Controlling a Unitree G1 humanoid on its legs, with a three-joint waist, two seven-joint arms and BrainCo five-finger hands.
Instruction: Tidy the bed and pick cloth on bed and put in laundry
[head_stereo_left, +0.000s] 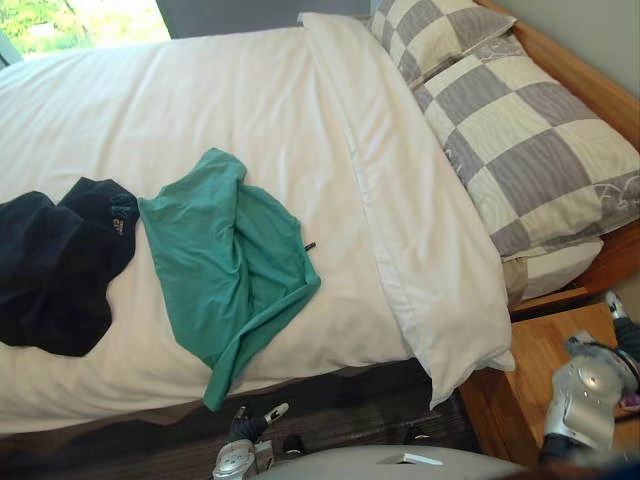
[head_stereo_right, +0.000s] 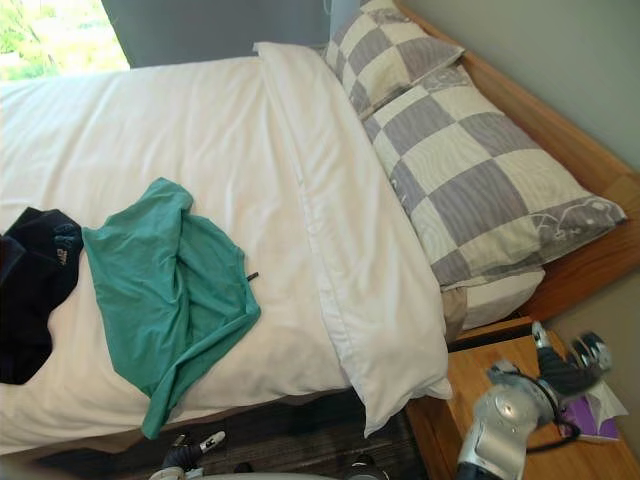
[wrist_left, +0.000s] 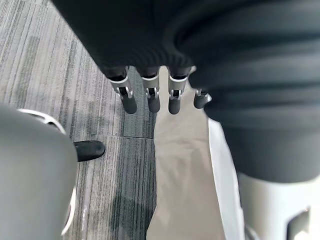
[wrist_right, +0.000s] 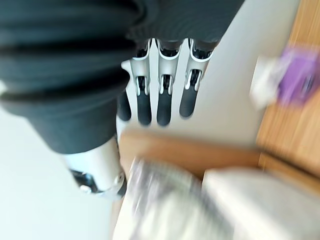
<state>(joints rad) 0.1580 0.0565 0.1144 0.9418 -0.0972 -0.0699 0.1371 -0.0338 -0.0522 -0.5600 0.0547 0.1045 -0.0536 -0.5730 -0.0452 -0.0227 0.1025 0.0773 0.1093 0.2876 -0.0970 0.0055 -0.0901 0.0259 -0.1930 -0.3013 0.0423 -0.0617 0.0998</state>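
From where I stand nothing has been picked up yet: this looks like a moment before the clothes step. The green T-shirt (head_stereo_left: 225, 260) lies crumpled on the white duvet (head_stereo_left: 200, 110) at about 8 o'clock of the head view, with one tail drooping over the near bed edge. A dark navy garment (head_stereo_left: 50, 270) sits just beside it at 9 o'clock, the two touching or nearly so.

The left hand (wrist_left: 152, 100) hangs low at 6 o'clock, below the mattress edge over the grey carpet (wrist_left: 65, 65), its fingers straight and slack with nothing in them. The right hand (wrist_right: 162, 107) is out at 4 o'clock above the wooden bedside table (head_stereo_left: 525, 380), fingers likewise loose and empty, near a purple packet (head_stereo_right: 590, 415).

I'd judge the next move is for the right hand to swing from the table over to the folded-back duvet band, while the left hand stays low.

There is plenty of bare duvet around both garments, so a reach from the near side meets nothing. The tight spot is at 2 to 4 o'clock, where the folded-back duvet band (head_stereo_left: 400, 200), the checked pillows (head_stereo_left: 530, 150) and the headboard (head_stereo_left: 580, 75) crowd the table.
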